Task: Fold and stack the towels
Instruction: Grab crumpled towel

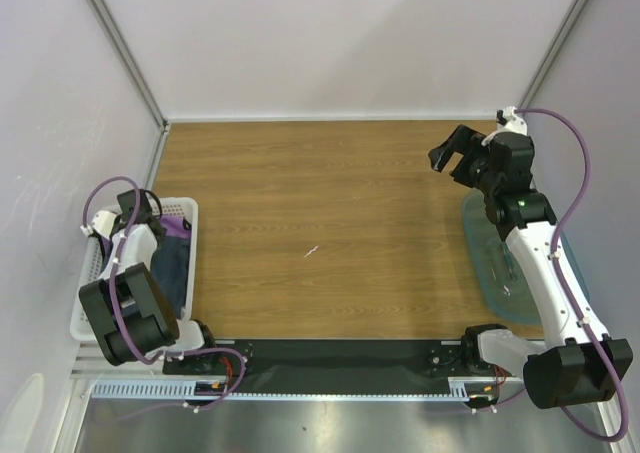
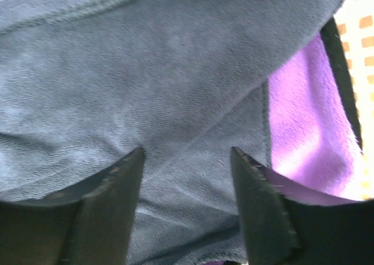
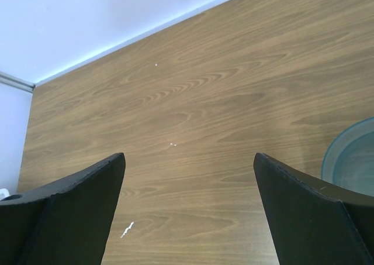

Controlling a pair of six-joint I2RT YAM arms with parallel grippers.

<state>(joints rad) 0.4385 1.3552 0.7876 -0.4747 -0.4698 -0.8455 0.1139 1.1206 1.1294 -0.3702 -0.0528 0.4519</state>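
A dark navy towel [image 1: 172, 269] lies crumpled in the white basket [image 1: 84, 311] at the table's left edge, with a purple towel [image 1: 179, 227] beside it. My left gripper [image 1: 152, 235] is down in the basket. In the left wrist view its fingers stand apart, tips pressed into the navy towel [image 2: 146, 72] with a ridge of cloth between them [image 2: 187, 151]. The purple towel [image 2: 304, 130] shows to the right of them. My right gripper [image 1: 448, 153] hovers wide open over the far right of the table, with nothing between its fingers [image 3: 190, 155].
A translucent teal bin [image 1: 500, 265] sits at the right edge under the right arm, and its rim [image 3: 353, 157] shows in the right wrist view. A small white scrap [image 1: 312, 251] lies mid-table. Walls close off the back and sides.
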